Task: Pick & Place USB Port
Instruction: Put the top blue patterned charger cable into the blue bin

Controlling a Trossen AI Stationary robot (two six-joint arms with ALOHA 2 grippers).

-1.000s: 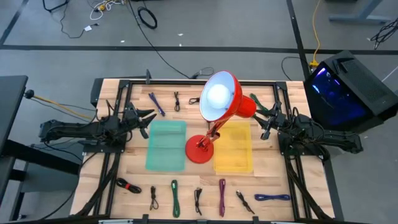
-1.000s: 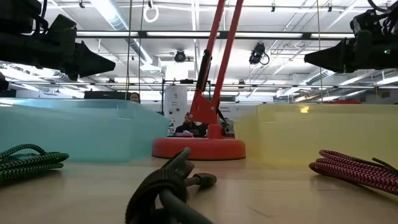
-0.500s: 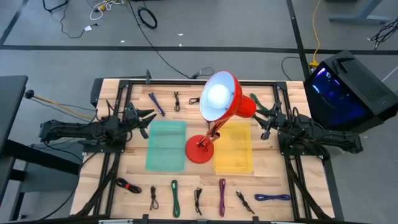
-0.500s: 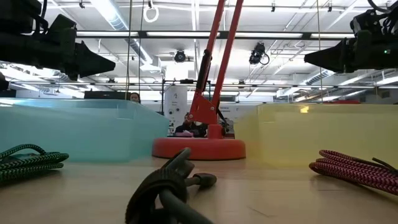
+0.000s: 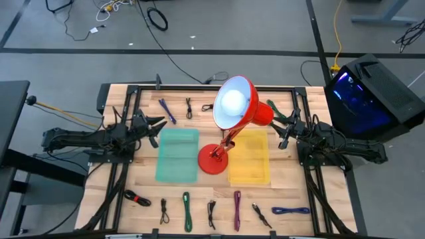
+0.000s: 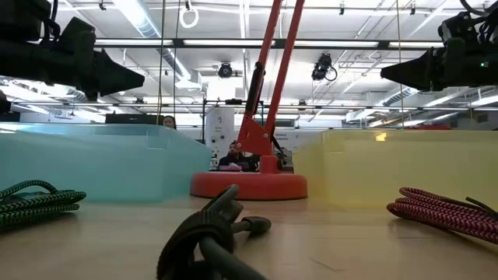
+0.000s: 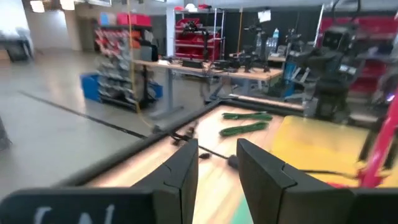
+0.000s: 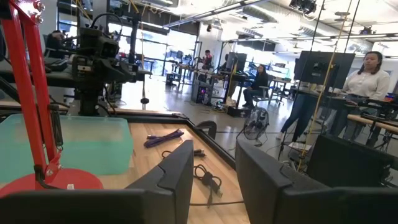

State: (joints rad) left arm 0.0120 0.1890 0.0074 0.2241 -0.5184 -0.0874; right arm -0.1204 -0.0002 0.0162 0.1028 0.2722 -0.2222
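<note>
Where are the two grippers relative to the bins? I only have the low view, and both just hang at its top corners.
Observer: From above, the left gripper is beside the teal bin, on its outer side. The right gripper is beside the yellow bin, also on its outer side.
Operator: Is either one holding anything?
Observer: No. Both wrist views show the jaws apart with nothing between them.
Operator: Are there cables on the far side, behind the bins?
Observer: Yes. A purple cable lies behind the teal bin, and a green cable lies near the right gripper.
</note>
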